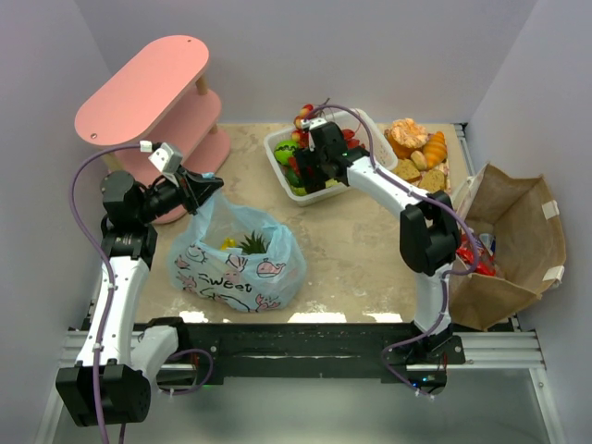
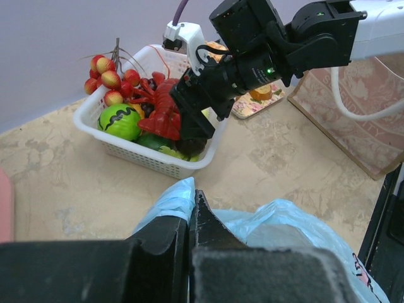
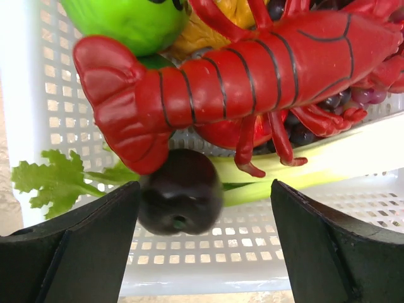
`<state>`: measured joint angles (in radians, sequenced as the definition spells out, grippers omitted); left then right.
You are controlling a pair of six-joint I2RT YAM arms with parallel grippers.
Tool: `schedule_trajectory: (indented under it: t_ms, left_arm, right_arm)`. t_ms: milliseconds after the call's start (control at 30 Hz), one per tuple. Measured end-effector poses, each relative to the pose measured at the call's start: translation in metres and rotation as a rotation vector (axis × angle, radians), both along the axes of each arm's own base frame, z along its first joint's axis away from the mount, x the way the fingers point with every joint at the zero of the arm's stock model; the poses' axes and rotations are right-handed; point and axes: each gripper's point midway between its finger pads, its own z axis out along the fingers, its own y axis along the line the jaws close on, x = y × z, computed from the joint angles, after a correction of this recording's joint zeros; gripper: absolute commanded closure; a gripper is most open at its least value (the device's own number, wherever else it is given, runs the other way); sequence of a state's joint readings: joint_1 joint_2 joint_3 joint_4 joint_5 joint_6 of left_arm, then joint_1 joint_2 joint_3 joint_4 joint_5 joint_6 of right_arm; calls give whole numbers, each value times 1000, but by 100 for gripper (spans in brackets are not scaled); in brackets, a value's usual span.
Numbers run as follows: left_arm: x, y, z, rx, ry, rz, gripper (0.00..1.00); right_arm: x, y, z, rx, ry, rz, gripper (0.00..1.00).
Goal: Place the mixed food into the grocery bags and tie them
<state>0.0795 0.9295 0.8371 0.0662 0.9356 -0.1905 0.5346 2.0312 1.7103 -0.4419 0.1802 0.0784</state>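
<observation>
My right gripper (image 3: 205, 189) hangs spread over the white plastic basket (image 3: 252, 252), red toy lobster (image 3: 252, 69) just ahead; left gripper (image 2: 191, 208) pinches the light-blue plastic bag (image 2: 170, 202).

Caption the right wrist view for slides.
Right hand open over a dark fruit beside the red lobster in a white basket.

one light-blue plastic bag (image 1: 236, 264) and one brown paper bag (image 1: 518, 240). one white basket (image 2: 145, 159) holding one red lobster (image 3: 240, 76), one dark round fruit (image 3: 180, 192), one green round fruit (image 2: 120, 121), one bunch of red-yellow berries (image 2: 110, 72). one pink shelf (image 1: 148, 88) with three tiers.
</observation>
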Motion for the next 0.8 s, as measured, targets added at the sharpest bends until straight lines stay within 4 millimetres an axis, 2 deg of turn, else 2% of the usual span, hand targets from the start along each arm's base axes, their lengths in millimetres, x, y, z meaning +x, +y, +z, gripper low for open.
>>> schedule_trajectory:
  t_ms: [200, 400, 500, 600, 700, 800]
  left_arm:
    - [0, 0, 0, 0, 0, 0, 100]
    - [0, 0, 0, 0, 0, 0, 100]
    - [0, 0, 0, 0, 0, 0, 100]
    - [0, 0, 0, 0, 0, 0, 100]
    - [0, 0, 0, 0, 0, 0, 100]
    - [0, 0, 0, 0, 0, 0, 100]
  right_arm:
    - [-2, -2, -6, -6, 22, 3, 14]
    - [-4, 5, -18, 4, 49, 26, 24]
    - [-6, 9, -21, 15, 62, 44, 23]
    - [-10, 11, -33, 12, 99, 62, 23]
    - [-11, 11, -49, -2, 137, 66, 41]
    - [-9, 11, -58, -12, 152, 62, 51]
